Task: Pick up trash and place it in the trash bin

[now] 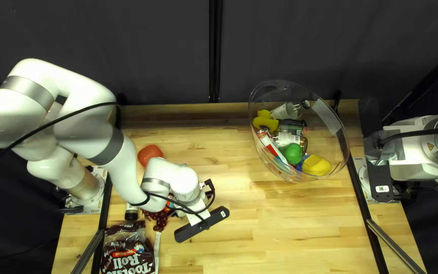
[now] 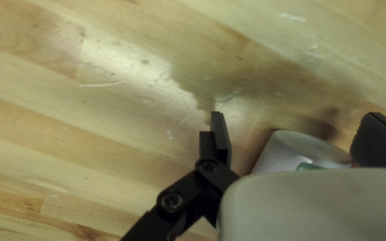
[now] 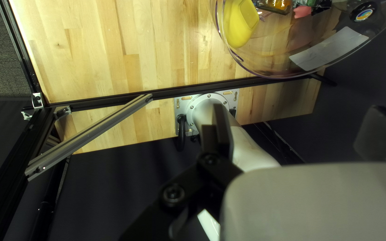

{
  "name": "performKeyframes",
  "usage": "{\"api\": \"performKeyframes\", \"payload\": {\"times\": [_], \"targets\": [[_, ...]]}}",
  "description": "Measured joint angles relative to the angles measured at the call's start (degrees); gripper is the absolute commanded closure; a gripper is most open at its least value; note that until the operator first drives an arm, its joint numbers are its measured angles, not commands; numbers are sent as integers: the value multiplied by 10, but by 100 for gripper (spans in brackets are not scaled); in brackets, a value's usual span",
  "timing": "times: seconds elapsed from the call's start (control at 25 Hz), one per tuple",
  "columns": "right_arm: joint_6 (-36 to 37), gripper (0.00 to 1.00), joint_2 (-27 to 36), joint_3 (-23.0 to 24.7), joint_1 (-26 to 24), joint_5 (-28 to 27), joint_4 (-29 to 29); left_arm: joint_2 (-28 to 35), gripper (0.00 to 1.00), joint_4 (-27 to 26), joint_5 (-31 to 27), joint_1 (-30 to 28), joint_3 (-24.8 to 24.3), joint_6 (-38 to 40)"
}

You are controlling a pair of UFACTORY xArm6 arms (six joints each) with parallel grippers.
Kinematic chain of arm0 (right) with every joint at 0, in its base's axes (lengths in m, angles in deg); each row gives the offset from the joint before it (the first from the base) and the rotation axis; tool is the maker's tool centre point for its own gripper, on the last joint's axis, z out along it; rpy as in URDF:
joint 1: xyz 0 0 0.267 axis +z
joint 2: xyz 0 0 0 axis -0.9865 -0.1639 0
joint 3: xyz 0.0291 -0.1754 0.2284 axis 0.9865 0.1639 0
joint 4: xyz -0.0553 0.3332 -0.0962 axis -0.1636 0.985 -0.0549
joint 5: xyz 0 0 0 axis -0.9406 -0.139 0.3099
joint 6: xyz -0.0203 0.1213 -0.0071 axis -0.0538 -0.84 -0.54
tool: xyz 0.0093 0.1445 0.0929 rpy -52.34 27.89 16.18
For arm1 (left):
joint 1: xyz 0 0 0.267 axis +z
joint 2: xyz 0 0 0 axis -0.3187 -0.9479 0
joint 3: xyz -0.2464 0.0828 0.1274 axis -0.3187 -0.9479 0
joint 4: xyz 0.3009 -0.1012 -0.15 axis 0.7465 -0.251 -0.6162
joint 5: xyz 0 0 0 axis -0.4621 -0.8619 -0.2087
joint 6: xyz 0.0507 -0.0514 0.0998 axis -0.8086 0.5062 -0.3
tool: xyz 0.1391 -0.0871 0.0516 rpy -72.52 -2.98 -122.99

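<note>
Though low, left gripper [image 1: 197, 216] wide (downturned)

Bin [image 1: 336, 147]: clear, open-topped, on our table's far right; it holds bottles [image 1: 286, 110], a green ball [image 1: 293, 153] and yellow things [image 1: 316, 165].
Cylinder [image 2: 282, 149]: pale, green-marked, between our left gripper's [image 1: 197, 217] parted fingers.
Bag [image 1: 125, 256]: brown-and-clear plastic, lying by our table's near left corner.

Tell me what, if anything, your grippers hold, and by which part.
Nothing: left gripper open, not closed on the white cylinder; right gripper open too.
</note>
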Motion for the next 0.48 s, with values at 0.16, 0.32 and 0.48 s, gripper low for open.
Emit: {"api": "performKeyframes", "payload": {"times": [0.16,0.32,0.48], "targets": [[0,0,0,0,0,0,0,-4,0,27,2,-4,6,32],[0,0,0,0,0,0,0,26,0,28,3,-25,-21,42],[0,0,0,0,0,0,0,34,0,10,9,-35,-40,26]]}}
